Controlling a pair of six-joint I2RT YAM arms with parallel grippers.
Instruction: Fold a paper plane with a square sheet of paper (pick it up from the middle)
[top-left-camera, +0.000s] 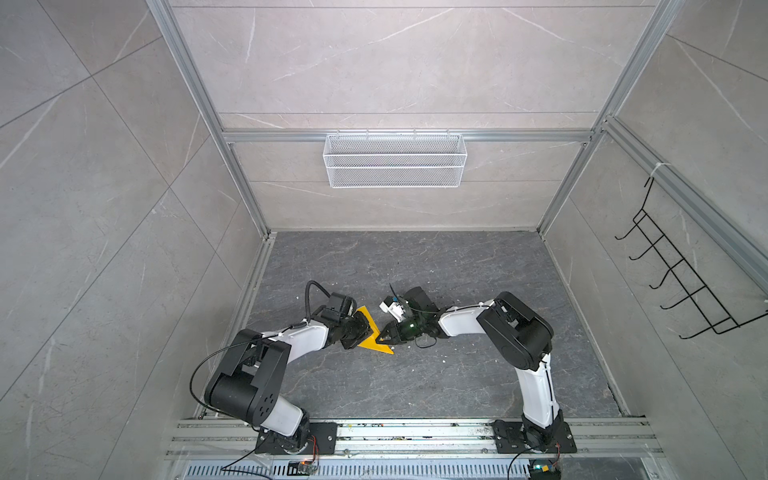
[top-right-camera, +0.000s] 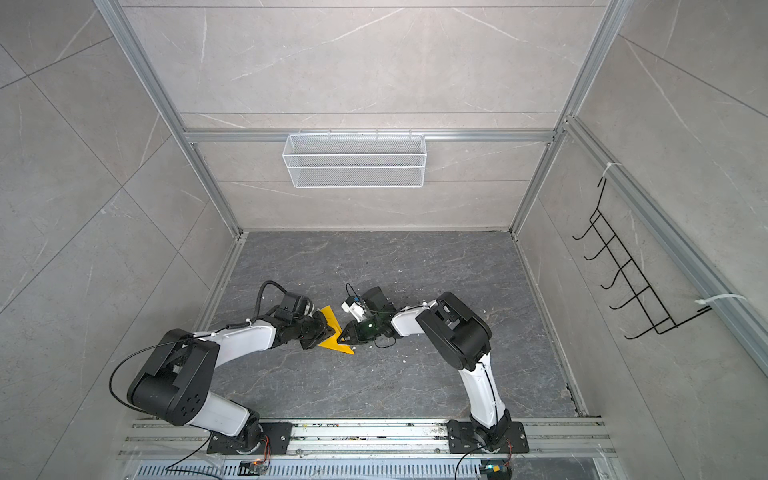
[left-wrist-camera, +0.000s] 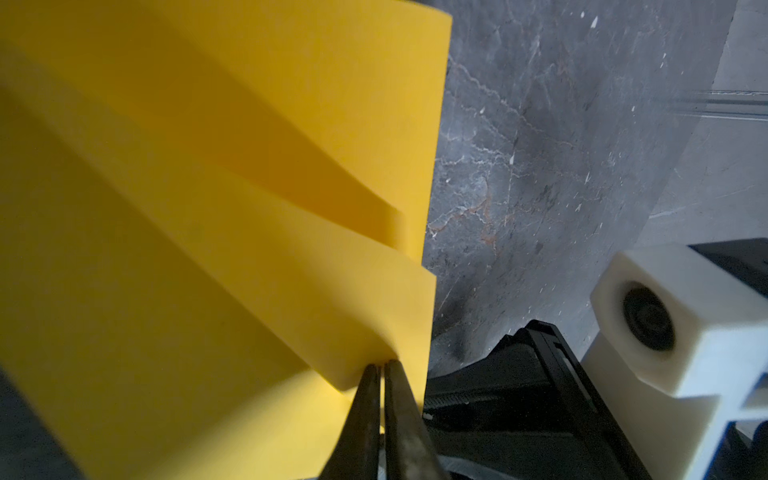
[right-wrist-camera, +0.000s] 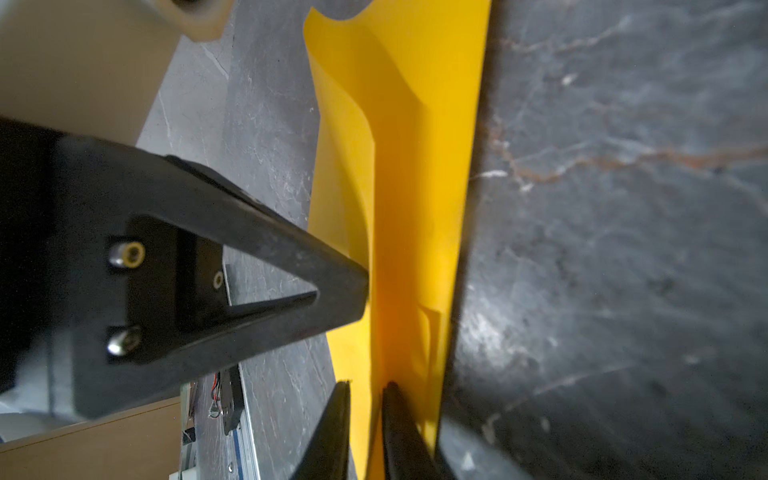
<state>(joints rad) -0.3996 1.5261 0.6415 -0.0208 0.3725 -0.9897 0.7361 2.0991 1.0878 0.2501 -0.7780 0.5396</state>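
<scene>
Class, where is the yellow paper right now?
In both top views the yellow paper is central, between the left gripper, which pinches it, and the right gripper.

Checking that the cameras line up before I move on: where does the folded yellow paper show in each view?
Top view: yellow paper below centre, near the midline.
Top view: yellow paper below centre, further left.
Left wrist: fills most of the frame, pinched by the left gripper.
Right wrist: a long band running away from the right gripper.
Shared landmark: the dark veined tabletop.
</scene>
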